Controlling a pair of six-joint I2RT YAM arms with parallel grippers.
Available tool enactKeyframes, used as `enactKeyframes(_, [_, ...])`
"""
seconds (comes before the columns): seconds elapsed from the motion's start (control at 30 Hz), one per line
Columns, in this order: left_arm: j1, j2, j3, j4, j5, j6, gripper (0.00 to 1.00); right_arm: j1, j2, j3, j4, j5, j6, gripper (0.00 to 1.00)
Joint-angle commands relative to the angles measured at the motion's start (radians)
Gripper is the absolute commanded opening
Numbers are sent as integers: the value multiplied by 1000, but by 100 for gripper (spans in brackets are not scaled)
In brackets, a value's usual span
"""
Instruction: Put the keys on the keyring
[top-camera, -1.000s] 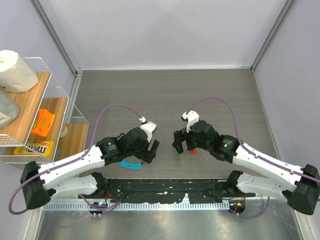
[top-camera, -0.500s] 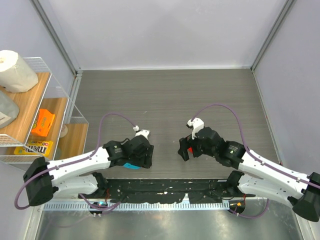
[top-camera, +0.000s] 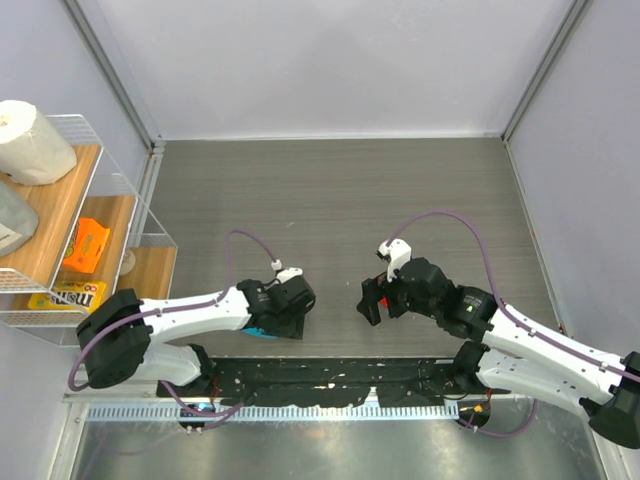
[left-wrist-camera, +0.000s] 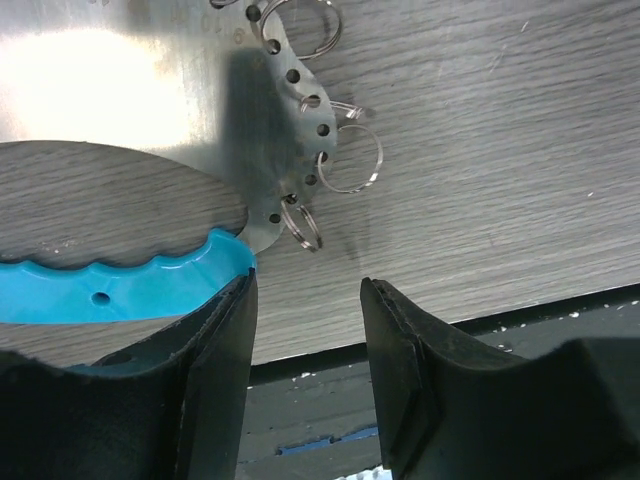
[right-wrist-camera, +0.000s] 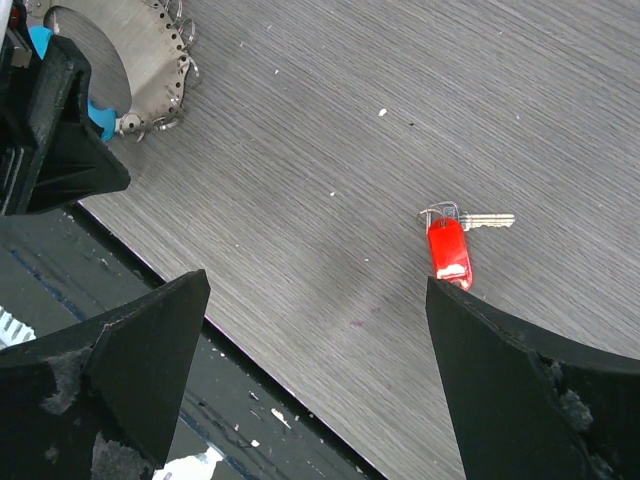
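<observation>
The keyring (left-wrist-camera: 285, 120) is a silvery perforated crescent plate carrying small split rings, joined to a light-blue crescent tag (left-wrist-camera: 110, 290). It lies on the table by the near edge. My left gripper (left-wrist-camera: 305, 290) hovers low over it, jaws partly apart with nothing between them. Its left finger (left-wrist-camera: 215, 370) sits right beside the tag's tip. From above, only a sliver of the blue tag (top-camera: 258, 332) shows under the left gripper (top-camera: 288, 312). The red-headed key (right-wrist-camera: 449, 246) lies flat on the table, just beyond the right finger (right-wrist-camera: 520, 390) of my wide-open right gripper (right-wrist-camera: 318, 288).
A wire shelf (top-camera: 120, 215) at the left holds a paper roll (top-camera: 32, 142), an orange item (top-camera: 86, 245) and a yellow box (top-camera: 75, 296). A black mat (top-camera: 330, 375) runs along the near table edge. Grey walls close off the back and sides.
My left gripper has drawn back toward the near edge onto the blue tag, and its jaws have narrowed. The right gripper has shifted slightly nearer, staying wide open.
</observation>
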Motion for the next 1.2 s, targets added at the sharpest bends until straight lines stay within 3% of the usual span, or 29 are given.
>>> enactKeyframes(0.0, [-3, 21, 50, 21, -31, -30, 51, 4, -27, 4, 5, -15, 7, 97])
enactKeyframes(0.5, [-1, 78, 118, -28, -68, -45, 43, 4, -43, -13, 25, -50, -2, 97])
enactKeyframes(1.17, [13, 131, 93, -23, -100, -68, 30, 6, -52, -25, 38, -102, -8, 97])
